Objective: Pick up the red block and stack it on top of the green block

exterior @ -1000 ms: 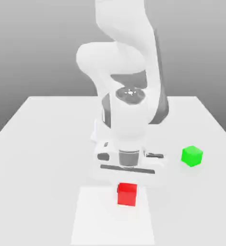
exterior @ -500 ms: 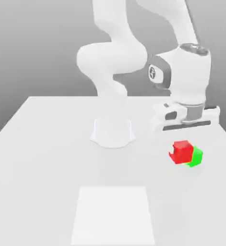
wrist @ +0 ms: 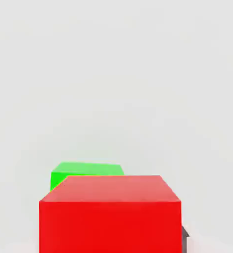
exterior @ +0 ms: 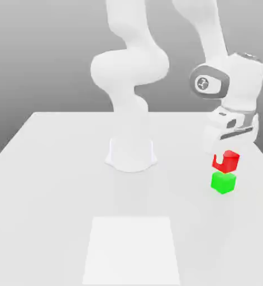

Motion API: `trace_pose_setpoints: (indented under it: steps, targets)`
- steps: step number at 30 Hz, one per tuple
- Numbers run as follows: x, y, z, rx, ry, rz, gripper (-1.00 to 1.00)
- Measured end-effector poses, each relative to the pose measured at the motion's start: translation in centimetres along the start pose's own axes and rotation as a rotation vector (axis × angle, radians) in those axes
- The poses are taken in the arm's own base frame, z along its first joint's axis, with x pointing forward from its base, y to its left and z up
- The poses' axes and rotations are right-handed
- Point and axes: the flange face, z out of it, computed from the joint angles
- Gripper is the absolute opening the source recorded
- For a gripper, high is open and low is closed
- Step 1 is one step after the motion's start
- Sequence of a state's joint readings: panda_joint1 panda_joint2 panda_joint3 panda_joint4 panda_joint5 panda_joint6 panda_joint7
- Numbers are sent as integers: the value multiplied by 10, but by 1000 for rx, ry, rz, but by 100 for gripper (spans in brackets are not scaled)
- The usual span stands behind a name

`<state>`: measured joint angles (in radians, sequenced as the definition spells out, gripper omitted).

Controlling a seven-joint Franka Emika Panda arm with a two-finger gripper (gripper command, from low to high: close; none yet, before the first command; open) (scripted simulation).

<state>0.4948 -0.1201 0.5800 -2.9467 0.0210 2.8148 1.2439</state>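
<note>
Gripper [exterior: 227, 159] is clamped on the red block [exterior: 226, 161], carrying it off the table [exterior: 61, 167]. The green block [exterior: 223, 182] sits on the table directly at 6 o'clock from the held cube in the exterior view, a slim gap between them. In the hand view, green [wrist: 86, 173] peeks out at 11 o'clock behind red [wrist: 110, 215], so lateral alignment is probably slightly off, hard to say. Both are plain smooth cubes of equal size with no long axis. Next: trim the offset, lower, release.
</note>
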Motion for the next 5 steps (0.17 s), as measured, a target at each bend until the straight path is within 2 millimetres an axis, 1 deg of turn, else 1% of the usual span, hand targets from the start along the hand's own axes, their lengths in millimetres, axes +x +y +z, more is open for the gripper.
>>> trace_pose_setpoints:
  steps: [5]
  targets:
    - [-7,-1,19,30,-27,-7,-100]
